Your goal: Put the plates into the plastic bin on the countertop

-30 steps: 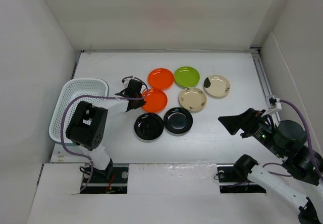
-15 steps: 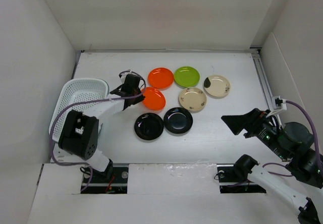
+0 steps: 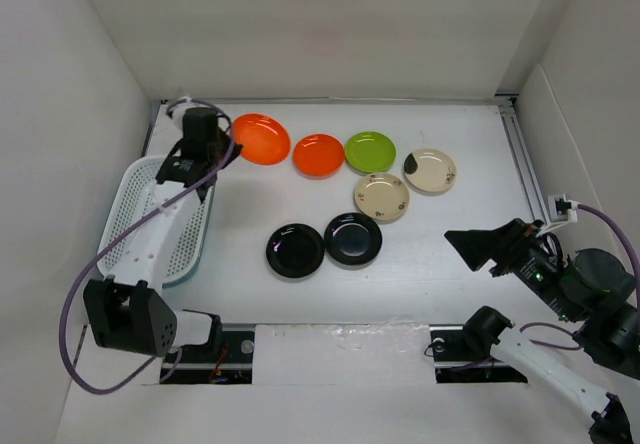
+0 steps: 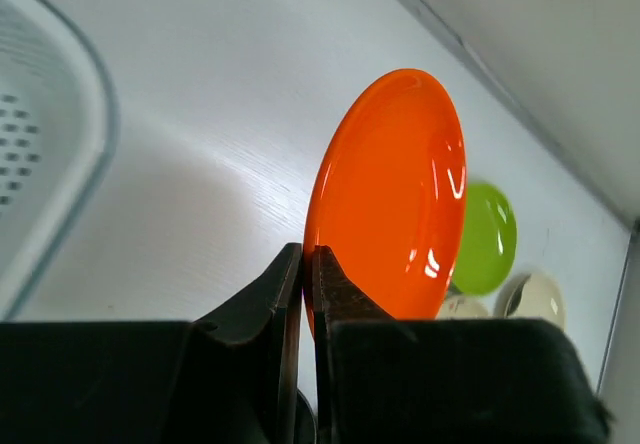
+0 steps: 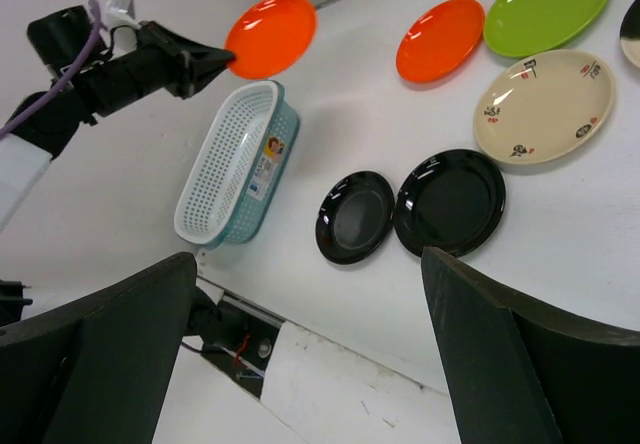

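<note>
Left wrist view: left claw (image 4: 308, 254) pinched shut on the rim of one orange plate (image 4: 395, 194), fingers nearly meeting across the thin edge. Plate stands tilted on edge, clear of the desk (image 3: 250, 204). From overhead it hangs just past the far right corner of the plastic bin (image 3: 128, 204), not yet over the opening.

Step in hand, as judged: carrying the first plate to the bin. No plate shows in the part of the bin not hidden by the arm. Next move likely calls for swinging the plate back over the mesh, lowering it, then releasing. The grip is thin and the plate glossy, so a slip is possible.

Right claw (image 5: 308, 256) spread wide, holding nothing, parked near the right edge.

Six plates lie on the desk: second orange plate (image 3: 319, 154), lime green plate (image 3: 370, 151), beige pair (image 3: 381, 197), black pair (image 3: 295, 250).

Desk plain white, flat. White walls (image 3: 300, 24) enclose it.
</note>
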Controlling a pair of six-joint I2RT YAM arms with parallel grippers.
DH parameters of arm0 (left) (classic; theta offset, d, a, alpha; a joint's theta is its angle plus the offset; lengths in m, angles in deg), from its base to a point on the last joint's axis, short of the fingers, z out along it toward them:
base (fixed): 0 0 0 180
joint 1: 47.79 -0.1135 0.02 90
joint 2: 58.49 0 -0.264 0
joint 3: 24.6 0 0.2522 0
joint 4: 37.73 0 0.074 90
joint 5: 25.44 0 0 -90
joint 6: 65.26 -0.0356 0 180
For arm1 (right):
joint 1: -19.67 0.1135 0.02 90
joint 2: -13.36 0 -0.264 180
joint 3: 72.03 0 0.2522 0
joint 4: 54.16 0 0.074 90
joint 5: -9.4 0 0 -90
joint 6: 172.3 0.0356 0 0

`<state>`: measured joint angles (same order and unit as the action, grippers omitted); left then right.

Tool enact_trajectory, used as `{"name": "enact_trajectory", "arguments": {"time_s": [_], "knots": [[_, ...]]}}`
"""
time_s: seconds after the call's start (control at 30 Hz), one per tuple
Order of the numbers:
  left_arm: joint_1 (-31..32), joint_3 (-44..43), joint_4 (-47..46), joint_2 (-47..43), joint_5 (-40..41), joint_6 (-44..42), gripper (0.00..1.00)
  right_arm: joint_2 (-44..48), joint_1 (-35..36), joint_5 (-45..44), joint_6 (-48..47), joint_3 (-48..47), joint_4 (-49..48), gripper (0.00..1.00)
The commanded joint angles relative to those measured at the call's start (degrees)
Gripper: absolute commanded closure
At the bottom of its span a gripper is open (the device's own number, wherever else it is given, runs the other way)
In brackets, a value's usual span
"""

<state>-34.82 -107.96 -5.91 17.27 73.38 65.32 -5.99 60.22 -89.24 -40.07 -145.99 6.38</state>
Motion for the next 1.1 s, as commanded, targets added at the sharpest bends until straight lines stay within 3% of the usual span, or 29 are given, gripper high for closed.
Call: {"name": "enact_trajectory", "arguments": {"time_s": [0.0,0.13,0.3,0.53,0.87,0.9,1.03,1.07], "knots": [[-9.15,-1.42,3.72,-6.23,1.55,3.89,1.0,0.37,-0.13,0.11,-1.45,-2.2,-1.08,0.0],[-19.89,4.54,4.26,-11.6,0.33,6.44,1.0,-0.16,-0.13,1.17,-2.07,-2.2,-2.22,0.0],[-28.61,8.43,7.25,-12.75,2.08,6.44,1.0,-0.16,-0.13,3.63,-3.3,-2.2,-3.36,0.0],[-31.78,13.18,6.11,-10.65,6.21,8.9,1.0,-0.16,-0.13,6.7,-4.45,-2.2,-4.51,0.0],[-32.31,13.88,2.24,1.22,6.83,12.24,1.0,-0.68,-0.13,7.94,-4.97,-0.97,-6.27,0.0],[-32.31,13.88,1.63,1.75,5.69,11.72,0.8,-0.68,-0.13,7.94,-4.97,-0.97,-6.27,0.0],[-31.08,15.55,0.22,0.53,5.68,11.02,0.51,-1.21,-0.13,7.94,-4.97,-0.44,-6.79,0.0],[-30.56,15.55,-0.31,0.0,5.68,11.01,0.34,-1.21,-0.13,8.46,-4.97,-0.44,-7.32,0.0]]}}
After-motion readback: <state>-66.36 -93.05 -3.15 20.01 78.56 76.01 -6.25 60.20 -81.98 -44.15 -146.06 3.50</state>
